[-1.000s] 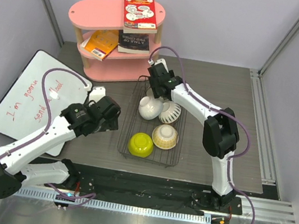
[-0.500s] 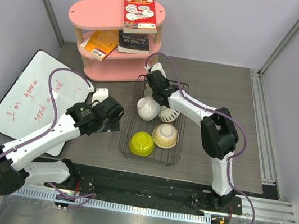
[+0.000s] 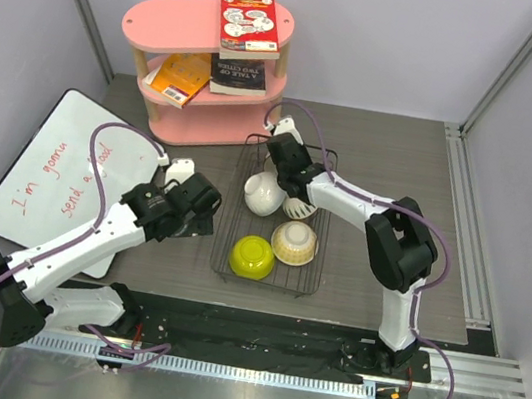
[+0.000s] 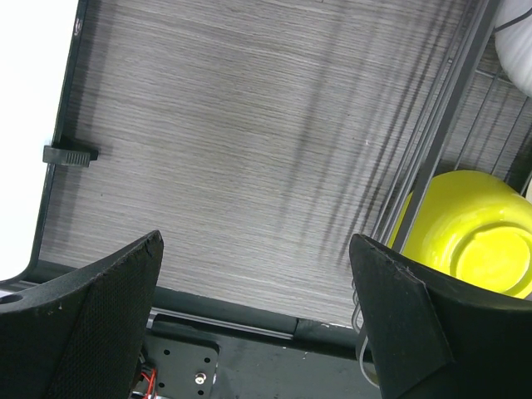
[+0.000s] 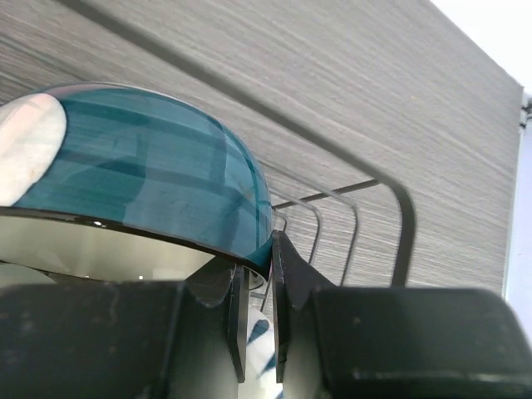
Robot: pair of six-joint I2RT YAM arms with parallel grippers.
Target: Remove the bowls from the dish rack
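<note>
Teal bowl, look: the teal bowl (image 5: 141, 158) is seen only in the right wrist view; glossy teal outside w/ darker bands, pale foot at the left, dark rim, white inside under the rim
Teal bowl, place: at the far end of the dish rack (image 3: 284, 275), close to its wire wall; if it touches the rack floor cannot be told; in the top view it is hidden under the right arm (image 3: 358, 196)
Right gripper: the right gripper (image 5: 256, 278) is nearly closed, and the rim of the teal bowl is pinched in it, one side inside the bowl, one outside
Left gripper: the left gripper (image 4: 256, 249) is spread wide and nothing is held; it is placed over the table (image 3: 394, 159), just beside the left wall of the rack, near the yellow-green bowl (image 4: 474, 241)
Other bowls: yellow-green bowl at the near-left corner, foot up; cream bowl (image 3: 294, 242) just beside it on the right; white bowl (image 3: 265, 192) farther back, tilted; ribbed bowl (image 3: 301, 206) beside it, partly covered by the right arm
Count: 5 bowls (1 teal, 1 yellow-green, 3 white/cream), all within the rack outline; 1 rack; 2 grippers
Rack axis: the long axis is laid near-to-far, away from the arm bases; a short side is turned to the arms
Teal bowl, direction: outside turned to the wrist cam, foot toward the left of that view, mouth toward the gripper
Rest: pink shelf (image 3: 206, 33) w/ 3 books (image 3: 246, 16) behind the rack; whiteboard (image 3: 37, 173) w/ red writing at the left
</note>
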